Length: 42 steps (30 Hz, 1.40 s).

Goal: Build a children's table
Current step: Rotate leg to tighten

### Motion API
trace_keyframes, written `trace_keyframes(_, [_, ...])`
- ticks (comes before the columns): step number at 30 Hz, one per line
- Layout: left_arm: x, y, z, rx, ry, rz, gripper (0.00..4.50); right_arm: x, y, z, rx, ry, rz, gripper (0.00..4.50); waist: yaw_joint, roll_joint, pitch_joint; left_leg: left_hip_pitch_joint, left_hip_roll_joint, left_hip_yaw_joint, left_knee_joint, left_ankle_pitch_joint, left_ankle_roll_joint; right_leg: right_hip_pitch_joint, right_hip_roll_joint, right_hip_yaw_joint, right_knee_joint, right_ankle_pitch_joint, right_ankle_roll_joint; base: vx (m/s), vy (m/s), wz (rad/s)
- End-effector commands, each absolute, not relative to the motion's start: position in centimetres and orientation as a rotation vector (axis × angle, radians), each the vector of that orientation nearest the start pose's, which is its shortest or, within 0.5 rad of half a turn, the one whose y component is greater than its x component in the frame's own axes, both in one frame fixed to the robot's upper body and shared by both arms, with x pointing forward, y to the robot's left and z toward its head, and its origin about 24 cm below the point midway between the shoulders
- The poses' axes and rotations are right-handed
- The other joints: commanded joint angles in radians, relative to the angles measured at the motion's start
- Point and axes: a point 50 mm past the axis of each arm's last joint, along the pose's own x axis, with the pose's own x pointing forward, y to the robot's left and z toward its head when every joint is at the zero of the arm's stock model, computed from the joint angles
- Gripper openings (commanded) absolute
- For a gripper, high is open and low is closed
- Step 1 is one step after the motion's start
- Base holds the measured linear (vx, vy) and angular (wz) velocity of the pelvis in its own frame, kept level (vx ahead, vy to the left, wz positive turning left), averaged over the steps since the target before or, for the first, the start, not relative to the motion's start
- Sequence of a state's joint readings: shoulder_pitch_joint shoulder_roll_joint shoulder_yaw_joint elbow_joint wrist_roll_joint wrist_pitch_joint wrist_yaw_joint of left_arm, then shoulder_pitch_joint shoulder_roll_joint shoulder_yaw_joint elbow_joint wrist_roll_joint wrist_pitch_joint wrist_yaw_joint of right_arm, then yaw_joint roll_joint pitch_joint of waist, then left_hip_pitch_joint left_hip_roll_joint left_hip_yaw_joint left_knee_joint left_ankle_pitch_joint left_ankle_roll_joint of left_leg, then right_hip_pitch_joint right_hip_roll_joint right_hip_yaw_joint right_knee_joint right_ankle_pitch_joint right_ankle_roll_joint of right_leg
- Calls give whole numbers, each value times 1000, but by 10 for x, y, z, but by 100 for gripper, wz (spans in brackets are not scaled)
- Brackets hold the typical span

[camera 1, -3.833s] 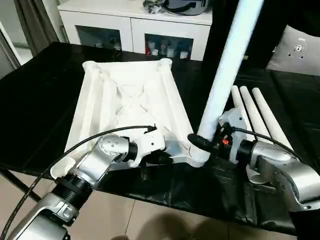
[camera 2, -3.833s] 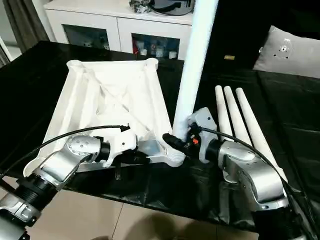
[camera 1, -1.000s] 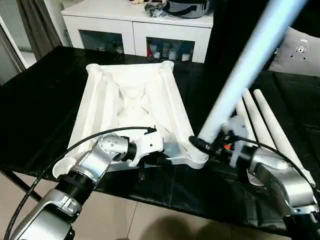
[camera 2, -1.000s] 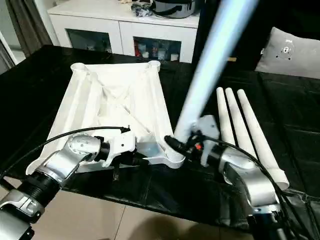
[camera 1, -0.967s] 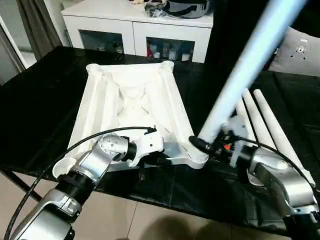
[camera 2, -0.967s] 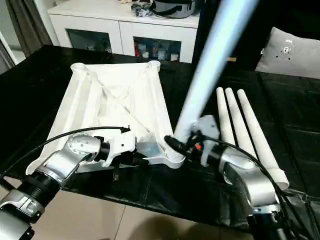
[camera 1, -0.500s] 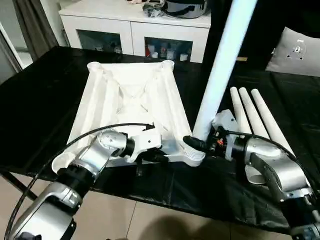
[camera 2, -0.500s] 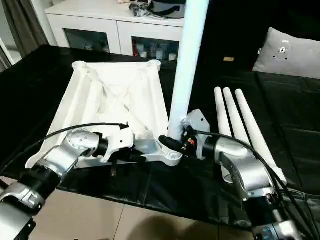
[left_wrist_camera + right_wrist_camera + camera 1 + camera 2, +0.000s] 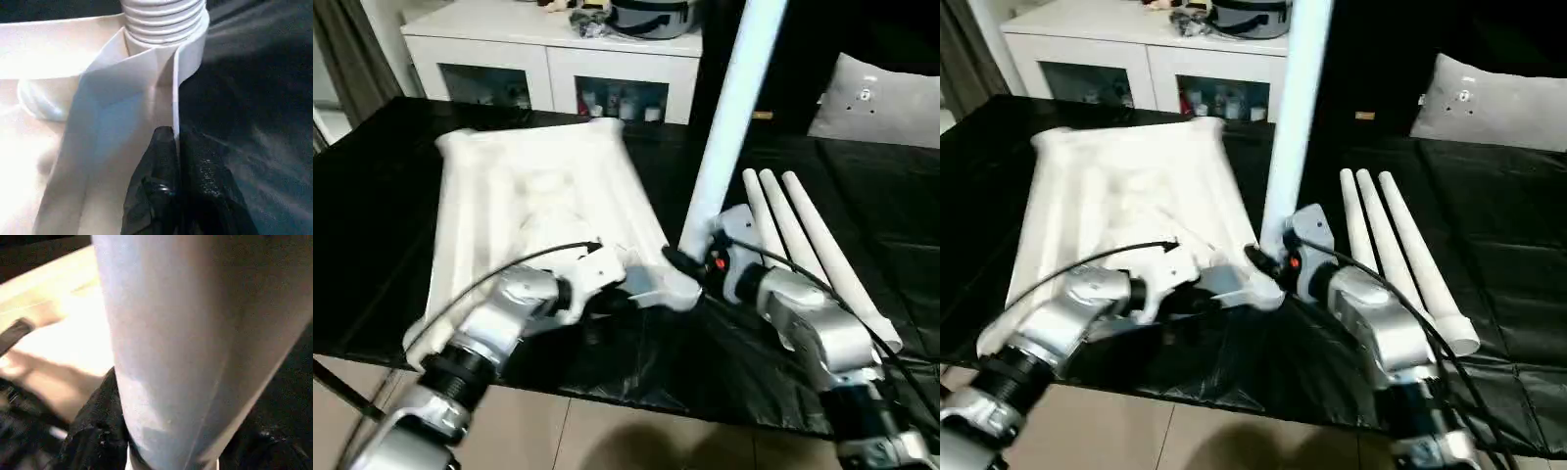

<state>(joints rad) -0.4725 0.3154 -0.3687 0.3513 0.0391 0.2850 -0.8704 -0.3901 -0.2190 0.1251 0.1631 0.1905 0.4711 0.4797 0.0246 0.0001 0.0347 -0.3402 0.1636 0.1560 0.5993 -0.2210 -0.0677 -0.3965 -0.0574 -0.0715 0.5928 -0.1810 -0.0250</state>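
Left gripper (image 9: 612, 299) is pinched shut on the near edge wall of the tabletop (image 9: 529, 206), which lies ribbed side up on the black work table (image 9: 382, 166), in the left eye view. Right gripper (image 9: 690, 266) clamps the base of one leg (image 9: 729, 108) standing near upright at the near right corner socket (image 9: 668, 291). Three spare legs (image 9: 803, 240) lie side by side to the right, white cabinet (image 9: 548, 59) behind.

Left wrist view: black fingers (image 9: 164, 196) closed on a thin vertical wall, ribbed socket (image 9: 164, 19) just beyond.

Right wrist view: leg shaft (image 9: 195, 342) close up, black finger (image 9: 93, 431) against it.
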Motion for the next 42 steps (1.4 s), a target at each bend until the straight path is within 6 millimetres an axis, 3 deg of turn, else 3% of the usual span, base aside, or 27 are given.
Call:
trace_keyframes(1, [302,89,48,413,375,-985,0,308,-123,27,-47,493,501,189,2,-5,-27,-6,54,-31,-86,-317,1,26,-98,45,-116,-659,-53,0,0,0])
trace_keyframes(4, [301,85,49,419,373,-966,0,310,-122,27,-41,494,473,189,1,-2,-31,-3,55,-29,-88,-310,9,26,-95,46,-120,-615,-54,0,0,0])
trace_keyframes(5, [302,74,50,444,367,-901,0,315,-120,24,-6,513,407,189,2,-14,-32,-5,57,-27,-90,-290,18,28,-94,49,-114,-574,-66,0,0,0])
trace_keyframes(6, [303,71,50,452,364,-877,0,316,-119,23,9,523,387,189,2,-8,-31,-6,58,-27,-92,-290,17,26,-94,51,-111,-562,-74,0,0,0])
trace_keyframes(9, [305,70,53,473,358,-864,0,319,-116,22,12,531,371,189,8,-12,-34,-8,60,-26,-94,-272,17,31,-95,52,-108,-500,-81,0,0,0])
trace_keyframes(14, [304,72,55,458,369,-851,0,321,-115,22,10,529,364,189,12,-9,-36,-11,59,-22,-94,-227,22,39,-96,58,-96,-402,-114,0,0,0])
trace_keyframes(15, [303,72,54,455,375,-849,0,322,-114,25,25,504,385,245,11,-9,-36,-11,60,-21,-94,-223,21,40,-95,58,-95,-387,-122,0,0,0])
trace_keyframes(18, [303,71,54,451,379,-846,0,323,-113,27,34,483,397,276,12,-7,-39,-10,61,-19,-92,-206,23,41,-94,59,-92,-348,-140,0,0,0])
trace_keyframes(20, [303,72,54,449,381,-849,0,323,-113,29,37,469,405,276,16,-10,-43,-15,61,-18,-90,-172,27,49,-94,59,-83,-286,-157,0,0,0])
trace_keyframes(21, [304,74,54,452,383,-848,0,323,-115,30,37,458,410,303,16,-8,-41,-14,62,-17,-90,-158,35,47,-93,59,-82,-262,-165,0,0,0])
trace_keyframes(26, [308,83,51,508,388,-874,0,316,-124,39,17,405,473,335,26,-12,-42,-15,61,-14,-89,-135,50,52,-93,58,-83,-263,-159,0,0,0])
trace_keyframes(28, [310,88,51,522,390,-889,0,312,-131,43,-44,376,496,354,27,-11,-41,-16,58,-13,-86,-131,54,53,-92,57,-84,-270,-152,0,0,0])
trace_keyframes(31, [311,97,49,550,400,-932,0,304,-143,56,2,326,599,389,29,-8,-45,-17,60,-14,-83,-114,68,56,-93,58,-80,-241,-153,0,0,0])
trace_keyframes(35, [311,99,48,567,400,-964,0,301,-148,62,-20,296,644,408,27,-3,-45,-18,61,-13,-81,-91,80,55,-92,55,-76,-197,-175,0,0,0])
trace_keyframes(36, [308,104,46,596,409,-1040,0,297,-157,74,-71,228,709,432,31,-1,-44,-18,61,-13,-80,-95,88,54,-92,54,-78,-197,-177,0,0,0])
trace_keyframes(40, [306,108,44,624,405,-1121,0,297,-165,81,-194,184,734,447,38,0,-45,-15,62,-10,-78,-82,84,54,-90,56,-71,-167,-192,0,0,0])
trace_keyframes(42, [302,111,44,670,387,-1236,0,294,-169,86,-245,196,864,447,42,0,-47,-15,61,-10,-76,-86,92,56,-91,56,-70,-159,-196,0,0,0])
